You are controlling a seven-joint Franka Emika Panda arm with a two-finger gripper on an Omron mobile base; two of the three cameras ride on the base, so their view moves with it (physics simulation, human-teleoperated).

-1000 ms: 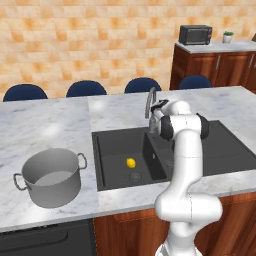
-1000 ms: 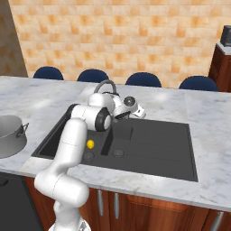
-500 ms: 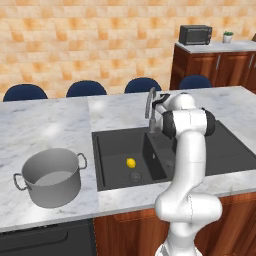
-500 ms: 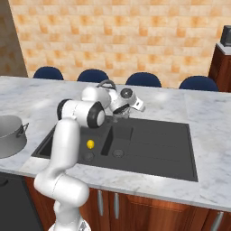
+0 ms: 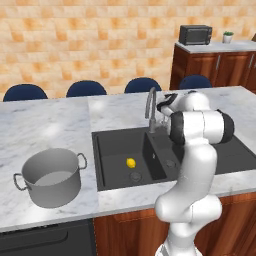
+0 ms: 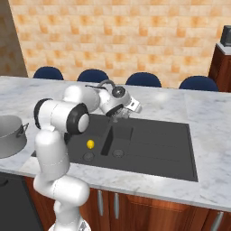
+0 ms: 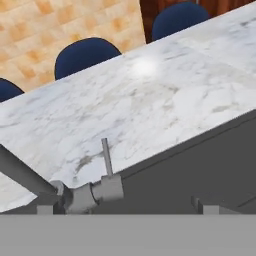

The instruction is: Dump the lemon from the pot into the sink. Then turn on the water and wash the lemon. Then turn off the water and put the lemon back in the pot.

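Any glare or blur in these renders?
Hand view: a bright specular spot on the marble counter, faucet lever crisp. Left base view: a softer sheen on the counter left of the sink; lemon sharp. Right base view: soft glare on the counter, no blur.

Bench (image 5: 55, 125): white-grey veined marble, polished, soft glare patches. Sink (image 5: 112, 145): dark charcoal, matt, smooth. Faucet (image 5: 150, 107): grey brushed metal, dull sheen; lever (image 7: 106, 156) same metal. Pot (image 5: 50, 176): grey metal, satin, pale inside. Lemon (image 5: 131, 162): bright yellow, smooth skin. Cabinet fronts (image 5: 125, 232): reddish-brown wood, semi-gloss. Wall (image 5: 90, 40): orange-tan tile, matt.
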